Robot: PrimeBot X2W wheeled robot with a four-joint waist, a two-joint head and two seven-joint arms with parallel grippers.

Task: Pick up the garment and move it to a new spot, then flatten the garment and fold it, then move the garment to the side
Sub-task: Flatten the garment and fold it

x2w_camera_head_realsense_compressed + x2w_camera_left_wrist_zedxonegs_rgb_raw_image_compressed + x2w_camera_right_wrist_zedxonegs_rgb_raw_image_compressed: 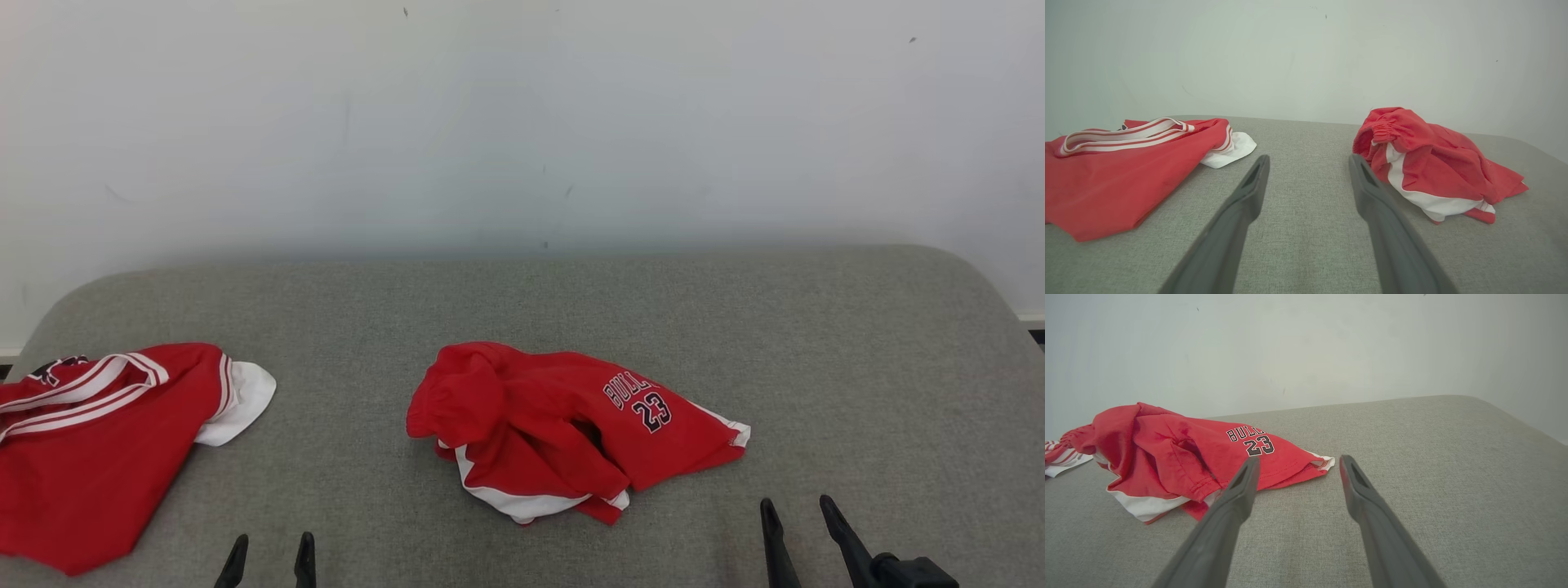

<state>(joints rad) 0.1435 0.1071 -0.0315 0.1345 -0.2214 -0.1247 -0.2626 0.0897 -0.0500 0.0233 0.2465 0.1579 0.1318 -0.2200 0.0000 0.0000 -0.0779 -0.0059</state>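
Observation:
A crumpled red garment (563, 429) with white trim and the print "BULLS 23" lies bunched in the middle of the grey padded table (857, 351). The left wrist view has the garment (1433, 163) at the right, and the right wrist view has the garment (1180, 457) at the left. My left gripper (271, 547) stands open at the lower left, short of the garment, nothing between its fingers. My right gripper (800, 510) stands open at the lower right, just right of the garment's hem. The same open fingers frame bare fabric in each wrist view: left gripper (1308, 161), right gripper (1297, 462).
A second red piece of clothing (90, 441) with white stripes lies spread at the table's left edge, also seen as the striped clothing (1126, 167). A white wall (522, 122) stands right behind the table. Bare grey surface stretches to the right of the garment.

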